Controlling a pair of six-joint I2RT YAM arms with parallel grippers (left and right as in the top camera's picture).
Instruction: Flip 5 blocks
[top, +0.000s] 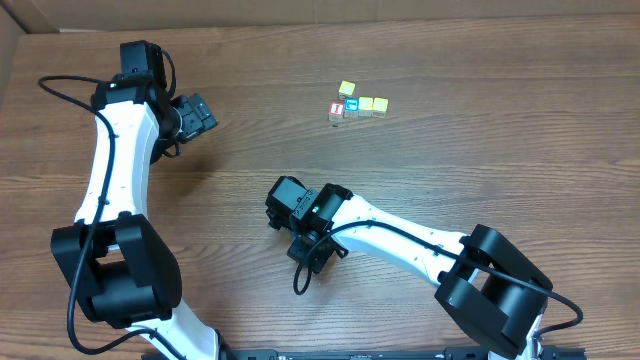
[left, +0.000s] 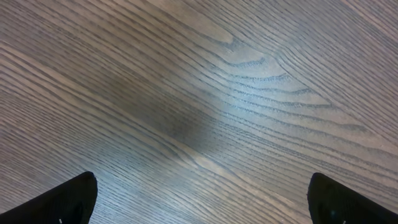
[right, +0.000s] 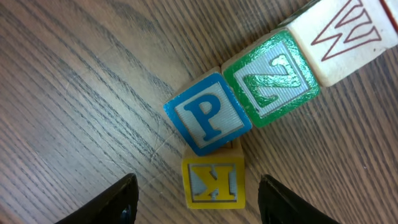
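The blocks (top: 365, 104) sit in two bunches, one on the far side of the bench (top: 480, 160) and one under the right gripper, faces touching, so picking one out looks fiddly. The right gripper (right: 197, 193) hangs part-open and empty, aimed at the K block (right: 213, 180), probably because it sticks out at the cluster's edge. The left gripper (left: 202, 205) is spread wide over bare wood, out of the way.

The overhead camera looks down from far on the whole tabletop (top: 480, 150), where the letter blocks (top: 358, 104) show tiny. The left wrist camera faces bare wood close up. The right wrist camera frames other blocks large.
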